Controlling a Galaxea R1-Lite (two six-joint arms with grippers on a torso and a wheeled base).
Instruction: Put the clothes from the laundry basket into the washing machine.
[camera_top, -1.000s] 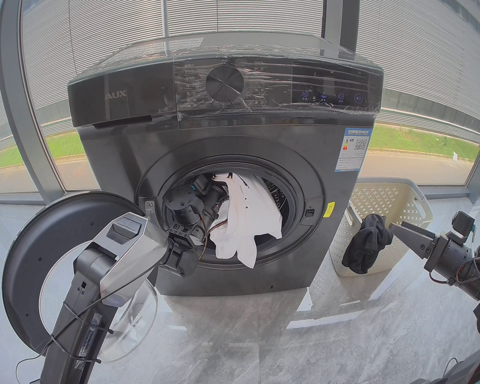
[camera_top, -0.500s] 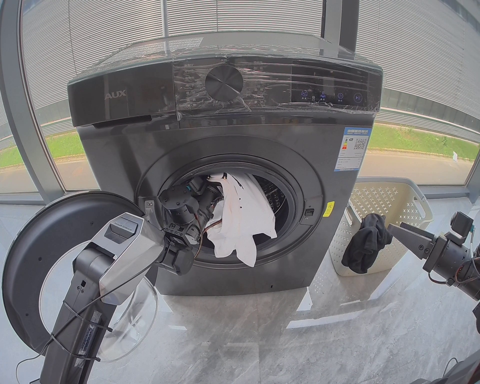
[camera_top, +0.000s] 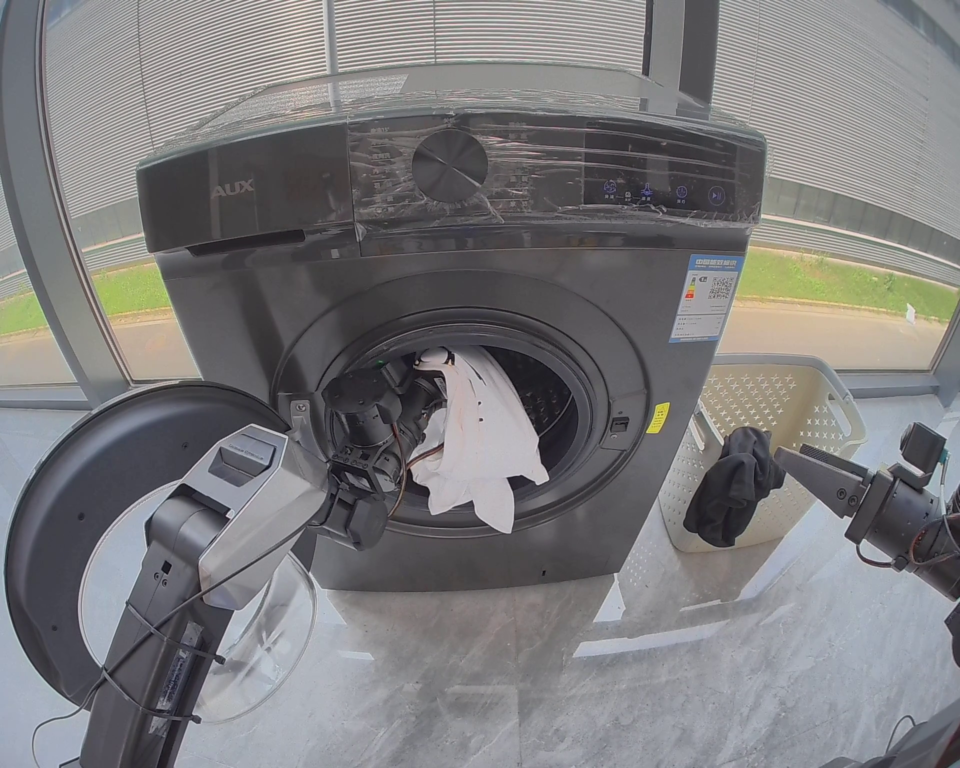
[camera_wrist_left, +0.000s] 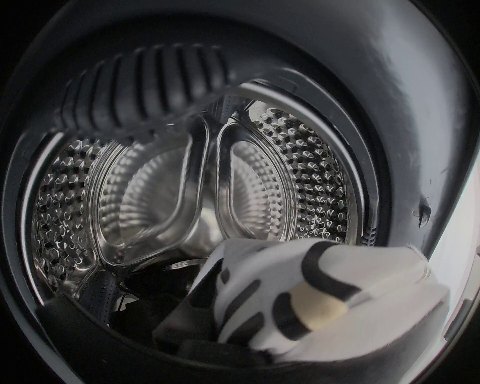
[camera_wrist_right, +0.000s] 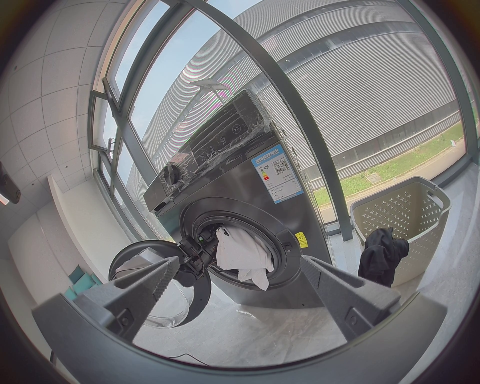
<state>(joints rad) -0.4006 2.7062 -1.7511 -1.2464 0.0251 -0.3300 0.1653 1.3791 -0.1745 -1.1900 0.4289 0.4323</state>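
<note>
- The white garment (camera_top: 480, 440) hangs in the washing machine's (camera_top: 300, 290) door opening. Its long axis runs from the upper left of the opening down to the lower lip, and its bottom tail spills outside over that lip.
- In the left wrist view, that cloth is gripped at the fingertips of your left end effector (camera_top: 418, 380), while the ribbed part at the upper left belongs to the door seal. I read the jaws as closed, with the garment pinched between them.
- The garment lies just to the right of the left end effector and below it, with the drum (camera_wrist_left: 280, 150) straight ahead. By my judgement, the coming move turns on driving the cloth inward past the lip, so the tail follows.
- A black garment (camera_top: 735, 485) hangs over the near left rim of the laundry basket (camera_top: 800, 375), which stands on the floor by the machine's right side.
- Your right end effector (camera_top: 805, 466) is near that black garment, just to its right, with the jaws apart and empty. It is the nearer arm for that piece.
- Compared with a second ago, the white garment has drawn leftward and narrower in the opening, exposing more drum on the right. The left wrist has shifted slightly, and the right arm has stayed put.
</note>
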